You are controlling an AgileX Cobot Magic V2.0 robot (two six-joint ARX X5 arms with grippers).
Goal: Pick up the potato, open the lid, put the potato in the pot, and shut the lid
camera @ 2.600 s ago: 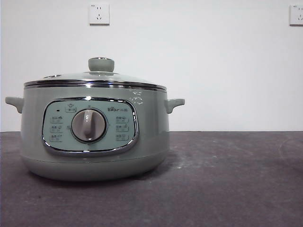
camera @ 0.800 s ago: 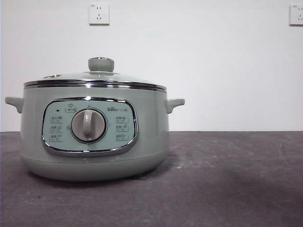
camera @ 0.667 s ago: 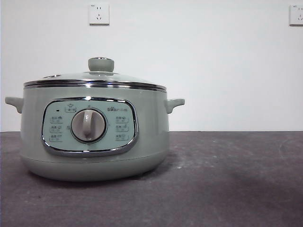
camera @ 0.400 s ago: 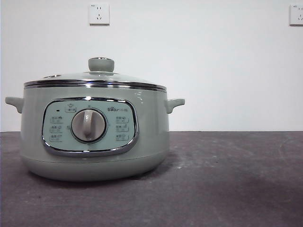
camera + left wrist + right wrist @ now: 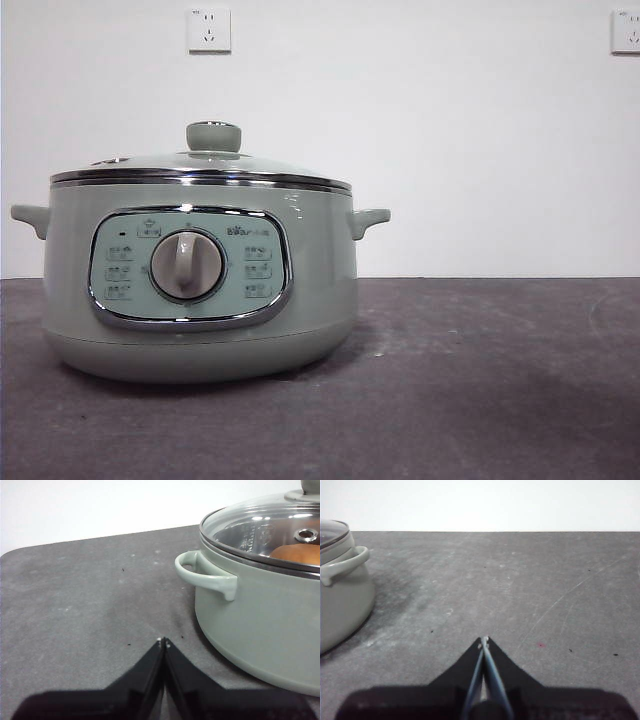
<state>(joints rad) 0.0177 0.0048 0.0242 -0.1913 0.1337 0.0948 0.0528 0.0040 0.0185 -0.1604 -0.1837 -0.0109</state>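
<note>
Lid (image 5: 200, 165) sits on the pot (image 5: 200, 290) at the frame's left, on the grey counter (image 5: 480, 380). Through the glass an orange-brown shape, probably the potato (image 5: 299, 554), lies inside. Left gripper (image 5: 163, 642) and right gripper (image 5: 484, 640) are pressed together, empty, low over the counter.

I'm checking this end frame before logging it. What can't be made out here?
- Potato: left wrist view only, through the lid; picture edge crops it.
- Front view: the pot wall hides its inside.
- Panel labels: too small to read.
- Both grippers: absent from the front view.
</note>
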